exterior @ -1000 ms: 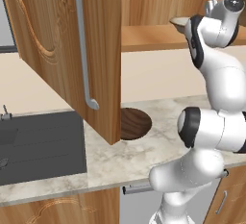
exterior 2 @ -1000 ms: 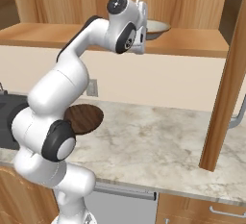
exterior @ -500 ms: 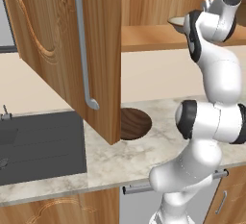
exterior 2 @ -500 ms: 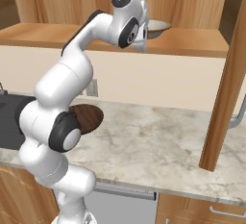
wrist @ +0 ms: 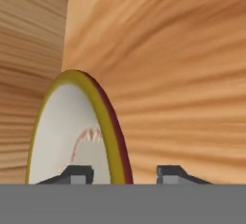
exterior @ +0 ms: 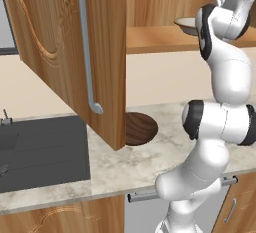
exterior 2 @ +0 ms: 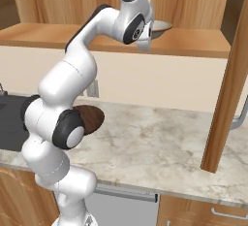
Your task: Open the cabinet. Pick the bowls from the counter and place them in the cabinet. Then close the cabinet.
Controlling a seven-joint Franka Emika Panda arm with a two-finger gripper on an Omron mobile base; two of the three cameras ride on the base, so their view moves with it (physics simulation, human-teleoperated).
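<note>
The cabinet stands open, its left door (exterior: 60,52) swung out over the counter (exterior: 130,162) and its right door (exterior 2: 227,89) open at the far right. My arm reaches up to the cabinet shelf (exterior 2: 58,38). The tan bowl (exterior: 186,24) (exterior 2: 162,26) rests on that shelf beside my hand. In the hand view my gripper (wrist: 124,174) is open, and the rim of the tan bowl (wrist: 72,131) stands between the two fingertips with a gap on each side. The dark wooden bowl (exterior: 140,128) (exterior 2: 92,118) sits on the counter (exterior 2: 155,142) below, partly behind the left door's edge.
A dark grey sink (exterior: 40,149) is set into the counter at the left. The left door's long grey handle (exterior: 87,47) hangs over the counter's front. A dishwasher bar handle (exterior: 150,194) runs under the counter edge. The cabinet's wooden back wall (wrist: 182,74) is close ahead of the hand.
The open jaws have moved in around the rim of the tan bowl, which still rests on the shelf. The arm has risen slightly and leaned further into the cabinet.
</note>
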